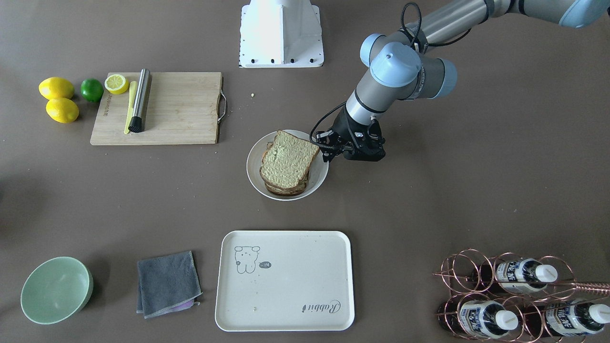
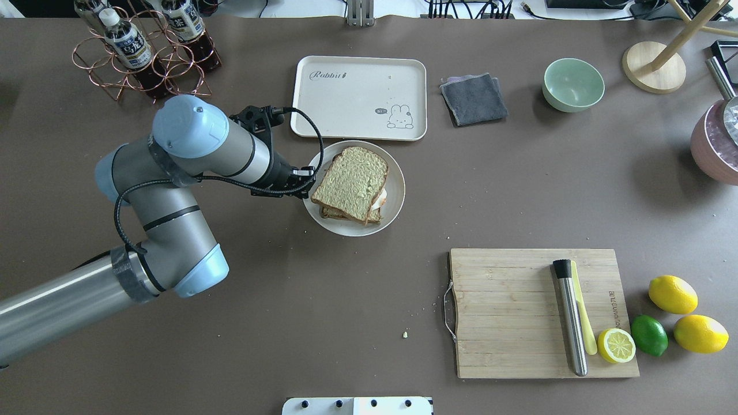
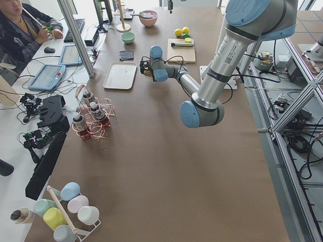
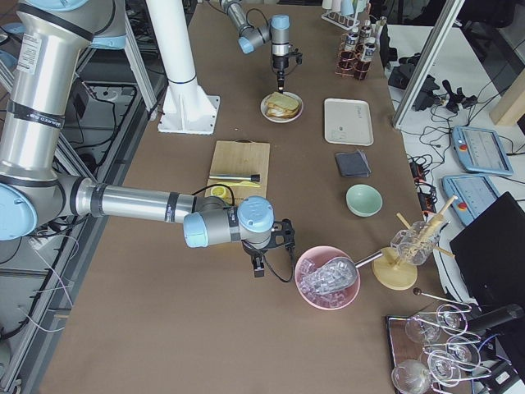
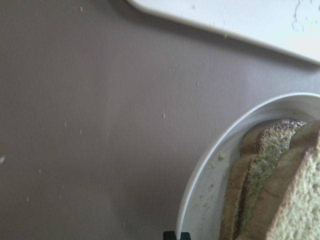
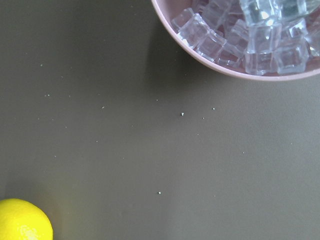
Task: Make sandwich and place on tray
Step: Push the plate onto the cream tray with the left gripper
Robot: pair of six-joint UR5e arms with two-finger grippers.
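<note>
The sandwich point(image 1: 288, 159), two wholegrain slices with a sliver of fried egg point(image 2: 379, 199) showing between them, lies on the round white plate point(image 1: 253, 167) at the table's middle. The cream tray point(image 1: 286, 286) with the rabbit drawing lies just beyond the plate, and nothing is on it. My left gripper point(image 2: 308, 183) points straight down over the plate's rim on the robot's left side, fingers closed on the rim and holding the plate. The left wrist view shows the plate rim point(image 5: 210, 170), the bread point(image 5: 280, 190) and a tray corner point(image 5: 240, 15). My right gripper point(image 4: 258, 267) hangs near the pink ice bowl; it is open and empty.
A wooden cutting board point(image 1: 181, 109) carries a steel muddler, a yellow knife and a half lemon, with lemons and a lime beside it. A green bowl point(image 1: 56, 289), a grey cloth point(image 1: 167, 283) and a copper bottle rack point(image 1: 514, 295) flank the tray. The pink ice bowl point(image 6: 240, 40) is by the right arm.
</note>
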